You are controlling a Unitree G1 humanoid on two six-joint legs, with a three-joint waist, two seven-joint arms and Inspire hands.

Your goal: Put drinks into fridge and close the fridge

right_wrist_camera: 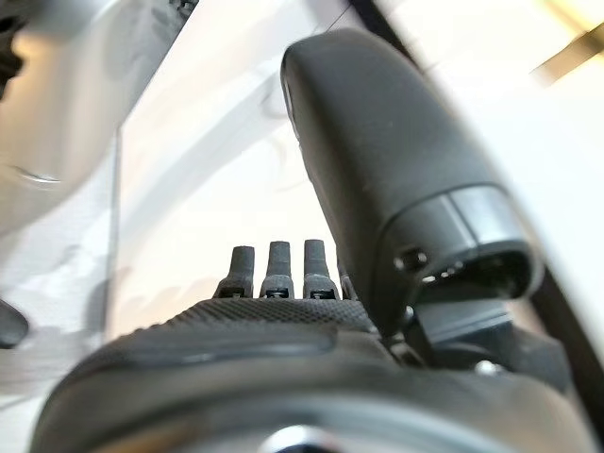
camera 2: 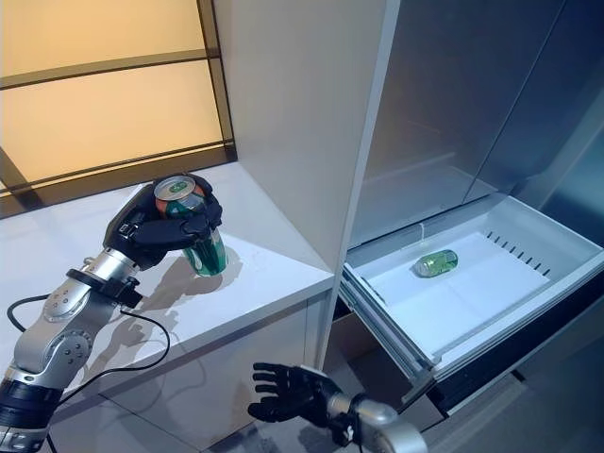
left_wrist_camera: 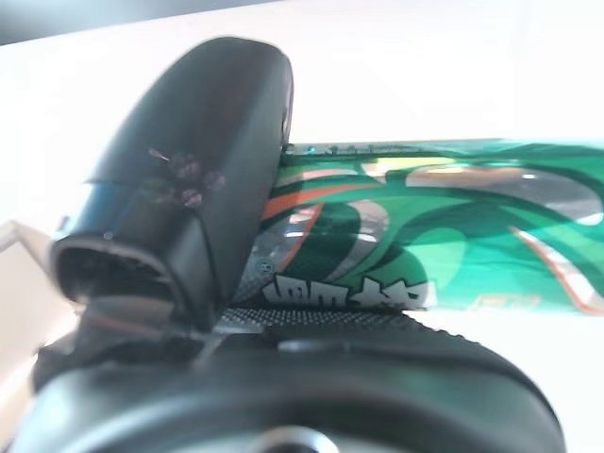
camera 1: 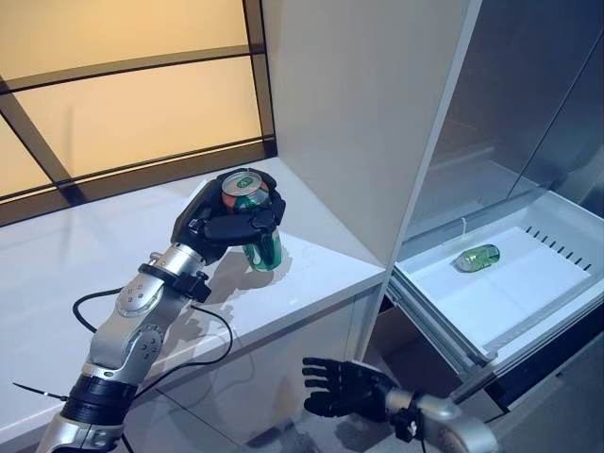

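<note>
Left hand (camera 1: pixel 229 223), at 9 o'clock of centre in the head views, fingers and thumb curled round the upper part of a green can (camera 1: pixel 257 229). The left wrist view confirms the grasp: the thumb lies across the can wall, the palm against it. The can is tilted, base toward 5 o'clock, and sits over the white counter (camera 1: pixel 85 264); whether the base touches the counter or is just clear of it cannot be told.

Right hand (camera 1: pixel 344 385), at 6 o'clock, low beside the counter front, fingers straight and spread, holding nothing; its wrist view shows the fingers extended in a row.

Fridge drawer (camera 1: pixel 555 313), at 4 o'clock, pulled fully out. A second can (camera 1: pixel 477 257) lies on its side on the drawer floor, well apart from the held can. A tall white panel (camera 1: pixel 377 123) stands between counter and drawer.

Step in hand, as judged: transfer of the grasped can from counter to drawer; one drink appears stowed.

Next move calls for bringing the can toward the centre and passing it to the right hand. Closing the drawer is not yet done; the free right hand is by the counter front, left of the drawer.
</note>
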